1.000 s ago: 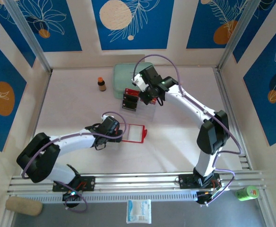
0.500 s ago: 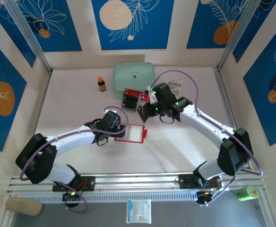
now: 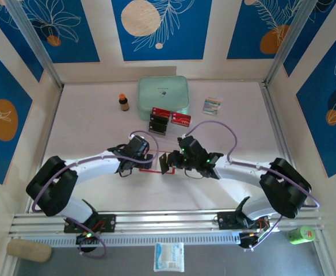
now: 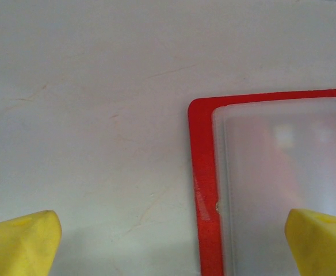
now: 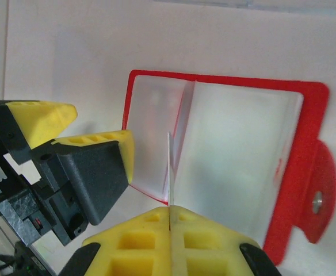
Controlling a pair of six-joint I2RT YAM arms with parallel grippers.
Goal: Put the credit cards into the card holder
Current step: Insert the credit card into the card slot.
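Note:
The card holder (image 3: 156, 163) lies open on the table, with clear pockets edged in red (image 5: 237, 149). My right gripper (image 3: 168, 164) is shut on one credit card, seen edge-on as a thin pale line (image 5: 170, 167). Its far end stands at the holder's centre fold. My left gripper (image 3: 147, 161) is open and straddles the holder's left red edge (image 4: 205, 172): one yellow fingertip (image 4: 18, 241) is over the table, the other (image 4: 320, 241) over the clear pocket. More credit cards (image 3: 159, 122) lie at the back, beside the mint-green case.
A mint-green case (image 3: 163, 95) sits at the back centre, a small brown bottle (image 3: 123, 102) left of it and a striped packet (image 3: 212, 106) right of it. Both grippers are close together over the holder; the left one's fingers (image 5: 99, 144) appear in the right wrist view.
My right arm has swung from the card pile at the back down to the card holder, carrying a card. The left gripper has stayed open at the holder's left edge.

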